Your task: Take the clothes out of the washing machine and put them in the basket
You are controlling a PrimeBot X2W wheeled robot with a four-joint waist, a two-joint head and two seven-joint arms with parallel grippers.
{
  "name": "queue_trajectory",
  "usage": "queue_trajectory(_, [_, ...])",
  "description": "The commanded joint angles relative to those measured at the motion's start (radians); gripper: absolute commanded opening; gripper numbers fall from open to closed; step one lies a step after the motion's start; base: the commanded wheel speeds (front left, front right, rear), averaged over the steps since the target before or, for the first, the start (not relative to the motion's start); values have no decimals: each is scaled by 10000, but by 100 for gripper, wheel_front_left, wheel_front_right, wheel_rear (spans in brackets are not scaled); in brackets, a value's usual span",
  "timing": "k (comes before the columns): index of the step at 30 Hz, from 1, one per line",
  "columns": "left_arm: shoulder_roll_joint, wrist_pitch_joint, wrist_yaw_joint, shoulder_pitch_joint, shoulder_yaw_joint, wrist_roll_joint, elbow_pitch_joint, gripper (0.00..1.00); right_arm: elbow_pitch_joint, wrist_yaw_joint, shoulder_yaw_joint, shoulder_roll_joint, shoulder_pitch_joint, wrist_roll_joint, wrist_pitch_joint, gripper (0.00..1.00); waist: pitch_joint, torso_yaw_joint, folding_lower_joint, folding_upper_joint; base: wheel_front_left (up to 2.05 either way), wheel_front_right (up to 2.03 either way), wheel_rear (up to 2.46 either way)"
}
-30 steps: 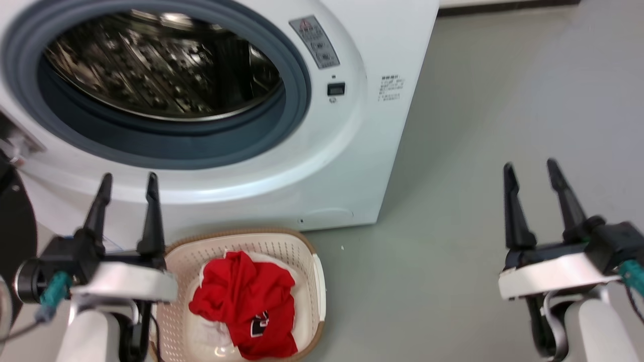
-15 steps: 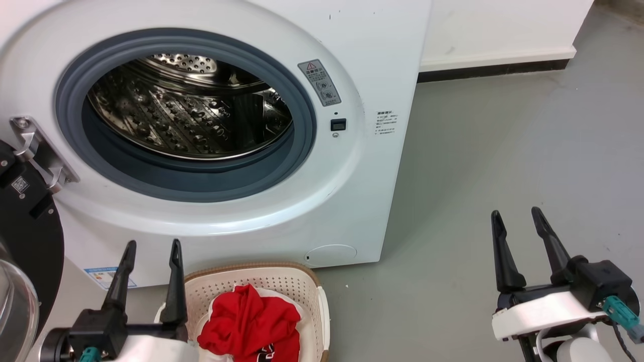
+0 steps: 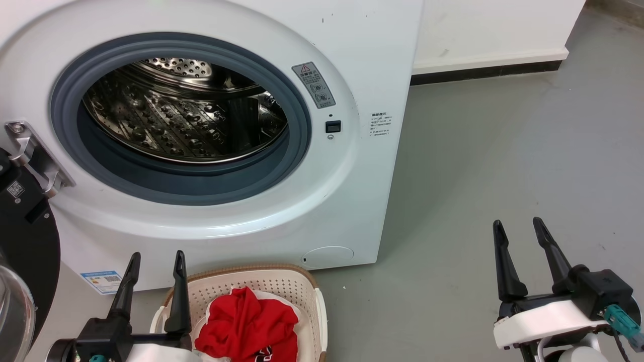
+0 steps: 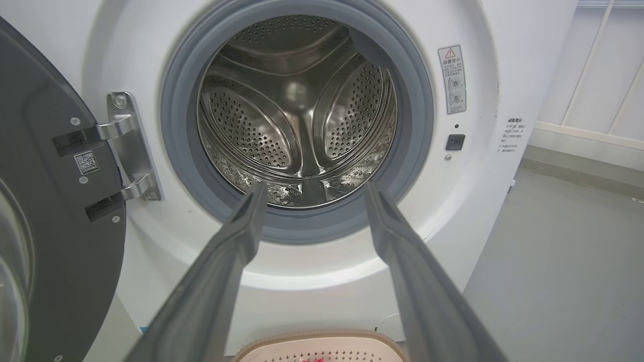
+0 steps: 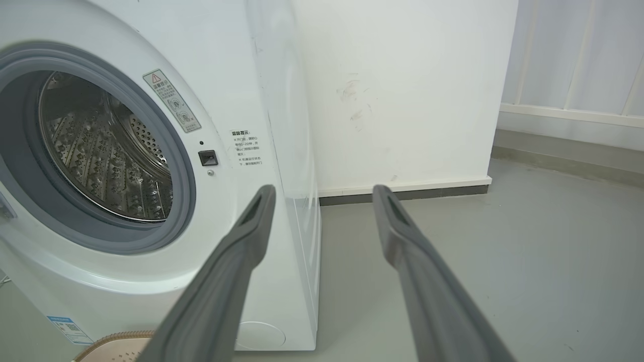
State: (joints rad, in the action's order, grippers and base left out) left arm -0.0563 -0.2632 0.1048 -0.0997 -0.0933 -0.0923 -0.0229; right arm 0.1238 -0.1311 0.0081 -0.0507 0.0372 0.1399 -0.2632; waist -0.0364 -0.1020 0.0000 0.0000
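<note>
Fingers on left gripper (image 3: 157,255) and right gripper (image 3: 517,222) spread wide, holding nothing. Red clothes (image 3: 246,327) lie in basket (image 3: 282,286) just below washing machine (image 3: 352,201); drum (image 4: 302,125) looks empty, lower front partly hidden. Task likely done.

The room is bright, with soft, even light that seems to come from above. The white front of the washing machine (image 3: 347,201) shines a little along its low curve, and the steel drum (image 3: 181,125) throws back lots of tiny sparkles. The grey floor (image 3: 503,151) has only a faint shadow just right of the machine, and my head view is sharp all over. In both wrist views my own long fingers (image 4: 211,291) look soft and fuzzy up close, and in the right wrist view the machine's straight side looks bent.
</note>
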Motion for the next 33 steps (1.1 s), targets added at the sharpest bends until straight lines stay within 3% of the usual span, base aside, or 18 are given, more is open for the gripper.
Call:
queue_trajectory(1, [18, -22, -51, 18, 7, 15, 29, 100, -49, 7, -33, 9, 71, -51, -23, 100, -3, -2, 0, 0, 0, 0, 0])
queue_trajectory(20, [62, -22, -297, -107, -86, -500, 244, 100, -93, 7, 6, 9, 37, -95, -23, 100, 16, 35, 0, 0, 0, 0, 0])
queue_trajectory(21, [48, 0, -268, -33, -81, -536, 252, 0, -40, 0, 8, 0, 22, -70, 0, 0, 15, 36, 1, 0, 0, 0, 0])
queue_trajectory(27, [76, 119, -261, 4, -102, -691, 705, 0, 292, -2, 44, 0, -171, 99, 60, 0, 14, 45, 0, 0, 0, 0, 0])
queue_trajectory(33, [74, 551, -201, 267, -141, -2289, 950, 0, 372, -1, 30, -105, -78, 1838, 369, 0, 35, 108, 0, 0, 0, 0, 0])
